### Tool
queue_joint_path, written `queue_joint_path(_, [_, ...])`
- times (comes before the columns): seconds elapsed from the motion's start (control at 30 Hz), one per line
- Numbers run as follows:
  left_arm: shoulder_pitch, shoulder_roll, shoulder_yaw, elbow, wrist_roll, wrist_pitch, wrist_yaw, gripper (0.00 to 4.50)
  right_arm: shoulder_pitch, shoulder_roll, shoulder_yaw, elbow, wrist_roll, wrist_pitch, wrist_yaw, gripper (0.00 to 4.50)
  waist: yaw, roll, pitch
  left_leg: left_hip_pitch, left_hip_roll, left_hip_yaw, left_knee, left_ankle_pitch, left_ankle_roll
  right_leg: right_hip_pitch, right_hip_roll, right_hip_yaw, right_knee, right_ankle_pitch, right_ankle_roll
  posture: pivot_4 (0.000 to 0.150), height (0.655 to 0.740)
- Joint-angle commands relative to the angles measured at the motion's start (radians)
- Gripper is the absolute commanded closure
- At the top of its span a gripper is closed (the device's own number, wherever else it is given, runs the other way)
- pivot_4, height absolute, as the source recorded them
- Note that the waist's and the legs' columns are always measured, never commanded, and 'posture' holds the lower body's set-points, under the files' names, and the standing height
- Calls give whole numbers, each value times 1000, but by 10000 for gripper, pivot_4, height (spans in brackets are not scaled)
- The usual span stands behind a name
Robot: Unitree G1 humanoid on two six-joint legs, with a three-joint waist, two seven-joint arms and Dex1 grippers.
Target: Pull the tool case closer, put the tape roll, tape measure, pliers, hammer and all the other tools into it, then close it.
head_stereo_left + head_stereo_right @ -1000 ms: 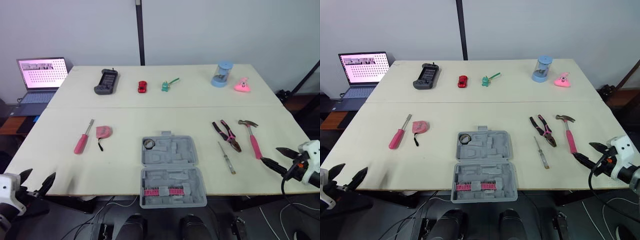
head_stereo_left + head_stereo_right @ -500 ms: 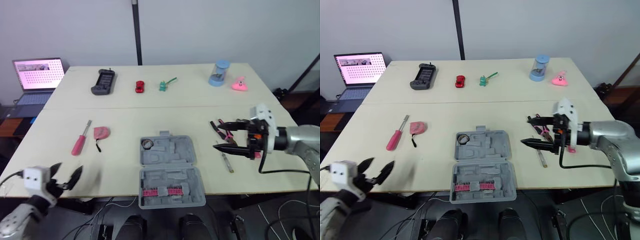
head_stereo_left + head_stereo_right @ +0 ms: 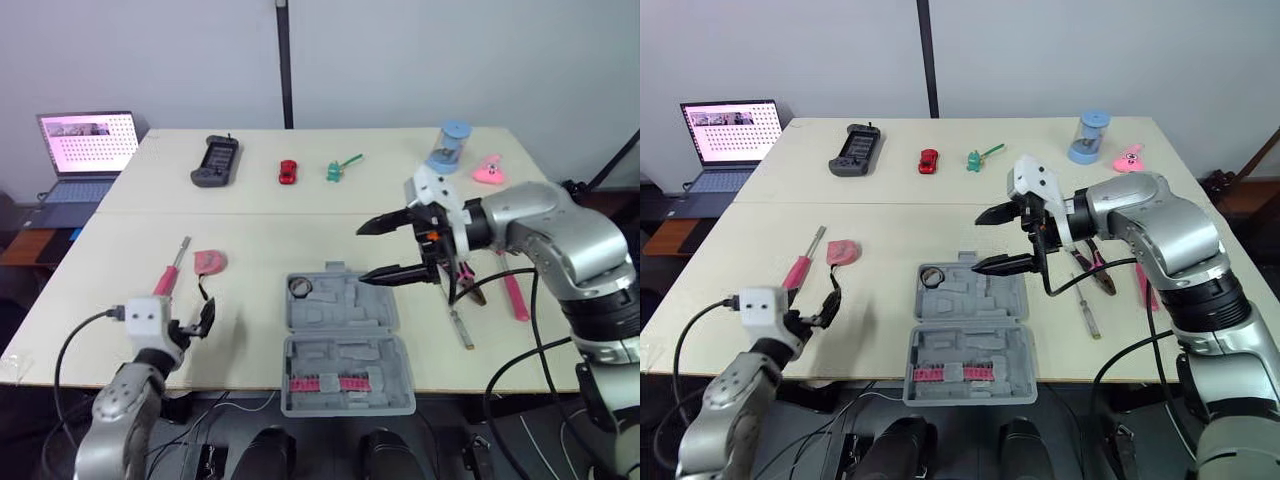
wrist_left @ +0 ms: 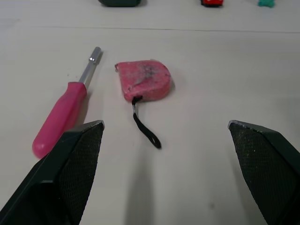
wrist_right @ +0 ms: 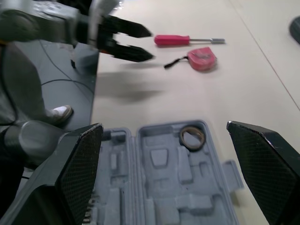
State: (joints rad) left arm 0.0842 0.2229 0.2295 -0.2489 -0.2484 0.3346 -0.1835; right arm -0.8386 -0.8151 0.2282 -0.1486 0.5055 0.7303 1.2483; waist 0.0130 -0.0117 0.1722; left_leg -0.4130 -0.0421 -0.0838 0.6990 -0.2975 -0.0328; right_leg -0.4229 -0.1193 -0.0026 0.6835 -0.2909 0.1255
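"Hovering splayed over the grey plastic tool case point(image 3: 340, 312) at six o'clock, the right gripper point(image 3: 360, 255) might snag and tip it."

"The left gripper point(image 4: 165, 125), unclenched too, might shove the pink tape measure point(image 4: 144, 79) at nine."

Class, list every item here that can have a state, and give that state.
tool case: open, lying flat
tape roll: inside the case
tape measure: not yet in the case
laptop: open, screen lit
left pincer: open, empty
right pincer: open, empty
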Motion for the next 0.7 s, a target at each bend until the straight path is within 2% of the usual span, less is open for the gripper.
queue_joint_path(0.03, [-68, -22, -22, 61, 49, -26, 58, 351, -30, -1, -11, 18, -41, -48, 10, 0, 0, 0, 0, 0, 0, 0, 0, 0, 0, 0, 0, 0, 0, 0, 0, 1500, 6753])
queue_joint_path(0.4, [-192, 14, 2, 241, 48, -71, 31, 351, -4, 15, -38, 13, -51, -48, -6, 0, -3, 0, 0, -2, 0, 0, 0, 1, -1, -3, 1, 0, 1, 0, 0, 1500, 6753])
queue_joint_path(0.7, [-258, 49, 12, 412, 56, -136, -6, 351, 2, 52, -83, -12, 11, 30, -55, 0, -2, 0, 0, -2, 0, 0, 0, 1, -1, -4, 0, 0, 1, 0, 0, 1500, 6753])
